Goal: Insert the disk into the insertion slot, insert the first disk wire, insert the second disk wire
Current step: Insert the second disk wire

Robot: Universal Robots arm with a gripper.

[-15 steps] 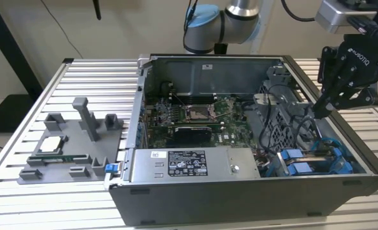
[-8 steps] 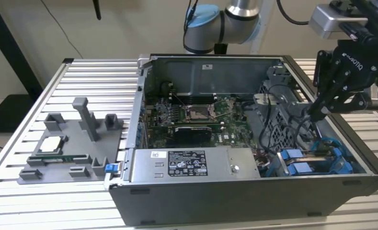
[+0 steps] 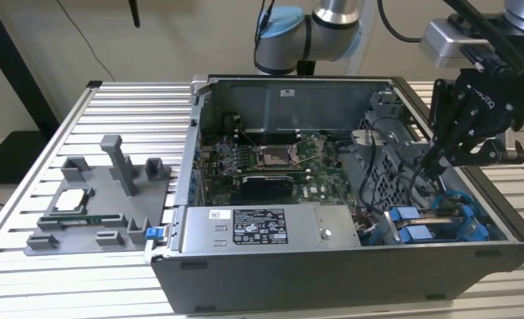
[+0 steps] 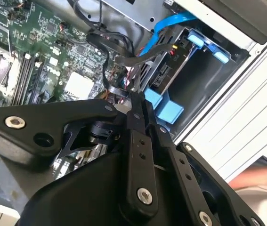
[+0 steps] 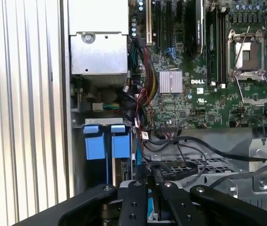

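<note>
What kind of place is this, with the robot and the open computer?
Probably a robot lab or test workshop: a black robot gripper reaches into an open grey desktop computer case on a slatted aluminium workbench, beside a grey plastic parts holder.

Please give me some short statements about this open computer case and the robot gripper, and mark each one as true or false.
1. The computer case lies open on a slatted metal table. True.
2. The gripper hangs above the grey fixture beside the case. False: it is over the case's end at the exterior view's right.
3. The insertion slot has blue tabs at its mouth. True.
4. The CPU socket is covered by a cooler. False: it is bare.
</note>
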